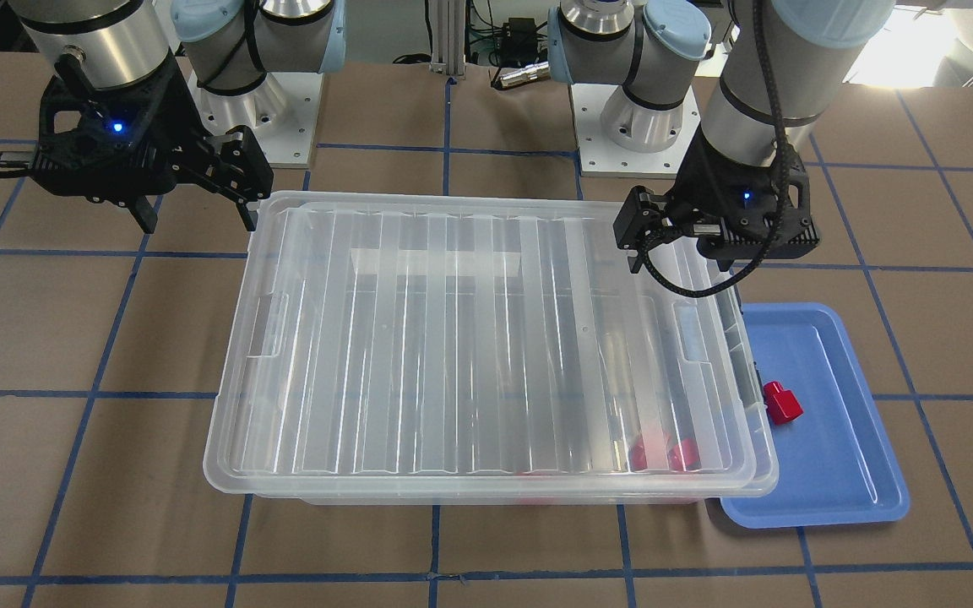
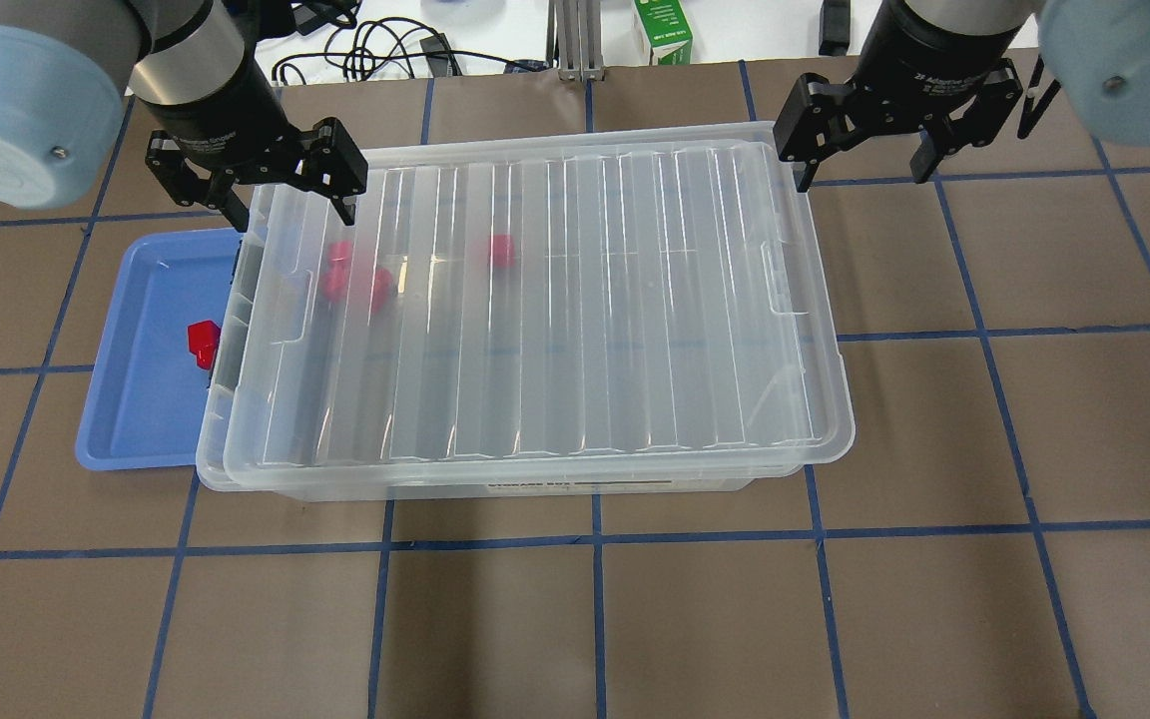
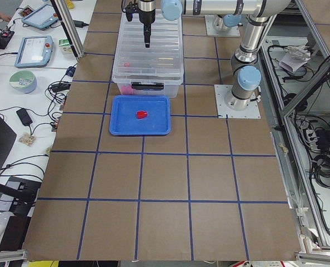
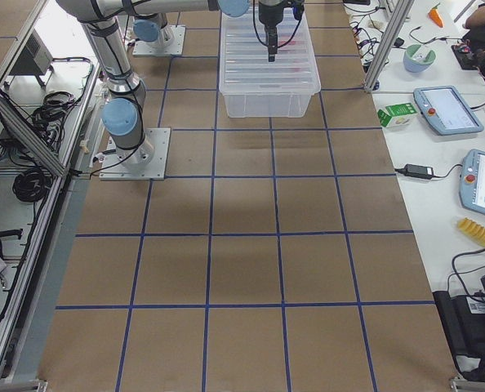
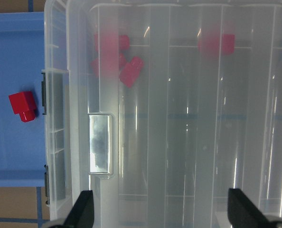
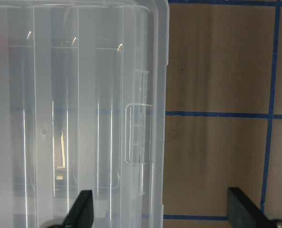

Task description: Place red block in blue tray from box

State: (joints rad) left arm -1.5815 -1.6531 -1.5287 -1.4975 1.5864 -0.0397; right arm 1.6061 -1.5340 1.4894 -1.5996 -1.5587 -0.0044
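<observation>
The box (image 2: 555,300) stands mid-table with its ribbed clear lid lying on top, slightly askew. Several red blocks (image 2: 355,285) show blurred through the lid at the tray end, and one more red block (image 2: 501,252) lies further in. The blue tray (image 2: 141,399) sits against the box's end, with one red block (image 2: 203,342) in it; that block also shows in the left wrist view (image 5: 22,106) and the front view (image 1: 782,402). My left gripper (image 2: 290,212) is open and empty above the middle of the lid's end near the tray. My right gripper (image 2: 862,172) is open and empty above the middle of the opposite end.
A green and white carton (image 2: 663,30) and cables (image 2: 375,50) lie beyond the brown table's edge. Blue tape lines grid the table. Both arm bases (image 1: 638,127) stand behind the box. Tablets and a bowl sit on a side bench (image 3: 34,50).
</observation>
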